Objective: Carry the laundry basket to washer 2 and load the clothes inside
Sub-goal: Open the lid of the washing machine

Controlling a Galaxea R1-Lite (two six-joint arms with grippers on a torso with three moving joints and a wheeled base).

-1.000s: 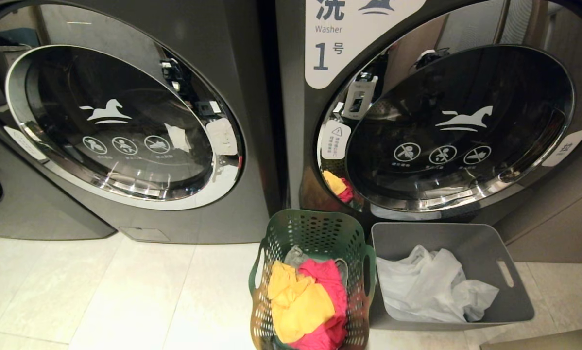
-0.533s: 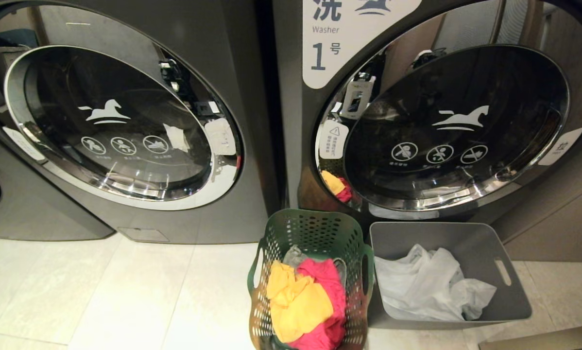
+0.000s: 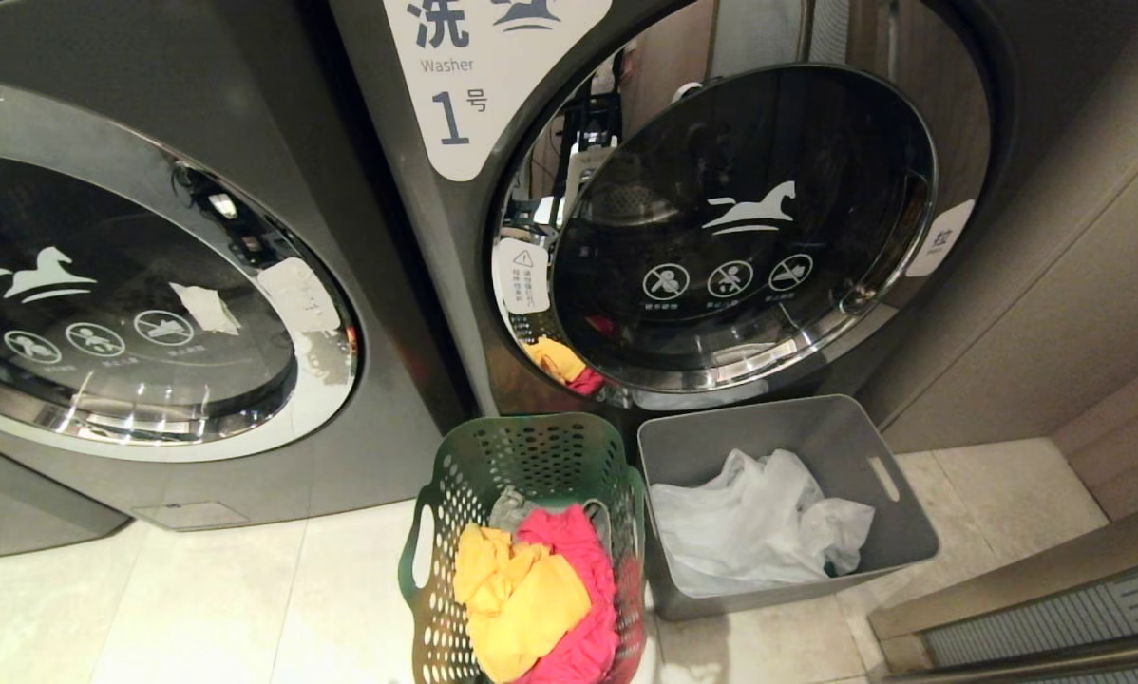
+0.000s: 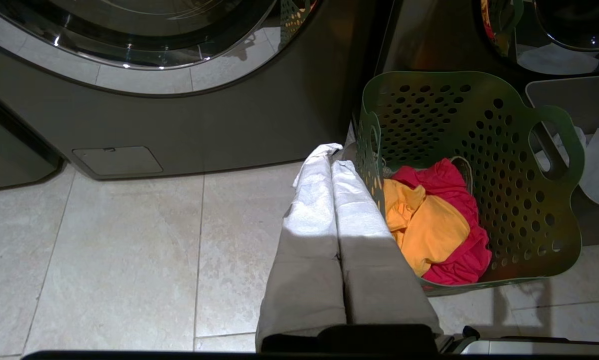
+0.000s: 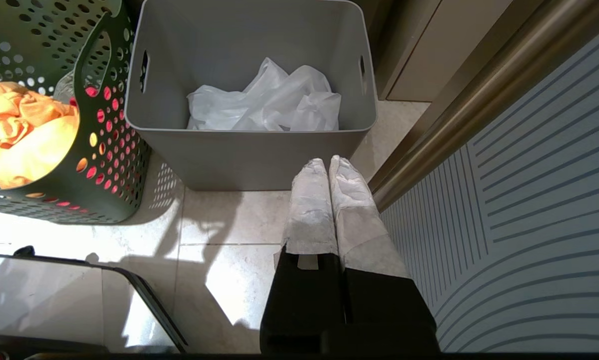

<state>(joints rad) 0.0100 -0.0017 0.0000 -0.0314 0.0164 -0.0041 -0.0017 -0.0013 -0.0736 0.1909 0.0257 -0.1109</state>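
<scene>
Head view, green laundry basket [image 3: 436, 532]: perforated, standing on the tiled floor [image 3: 199, 608] in front of the gap between two washers; neither gripper is in this view.
Head view, basket load: a yellow garment [image 3: 517, 603] on top of a pink garment [image 3: 578, 570], with a bit of grey cloth [image 3: 510, 508] behind them.
Head view, grey bin [image 3: 897, 513]: just right of the basket, sides close or touching; it holds crumpled white cloth [image 3: 754, 518].
Head view, washer 1 [image 3: 464, 85]: marked "Washer 1", round door [image 3: 740, 228] shut, directly behind the bin.
Head view, left washer [image 3: 246, 123]: door [image 3: 142, 304] shut; its number is not in view.
Head view, surroundings: a beige wall panel [image 3: 1053, 323] on the right and a ribbed metal threshold [image 3: 1053, 617] in the near right corner.
Left wrist view, left gripper [image 4: 332, 160]: white-padded fingers [image 4: 312, 200] pressed together, empty, its tips right by the basket's outer wall [image 4: 372, 165], above the floor; contact cannot be told.
Left wrist view, basket: yellow and pink garments inside, handle slot [image 4: 547, 150] on the far side.
Right wrist view, right gripper [image 5: 328, 162]: fingers [image 5: 309, 205] pressed together, empty, near the grey bin's front wall [image 5: 249, 160].
Right wrist view, bin: only white cloth [image 5: 269, 102] inside; the basket stands beside it.
Right wrist view, obstacle: a brass-coloured rail [image 5: 479, 100] and a striped panel [image 5: 529, 225] run close beside the gripper.
</scene>
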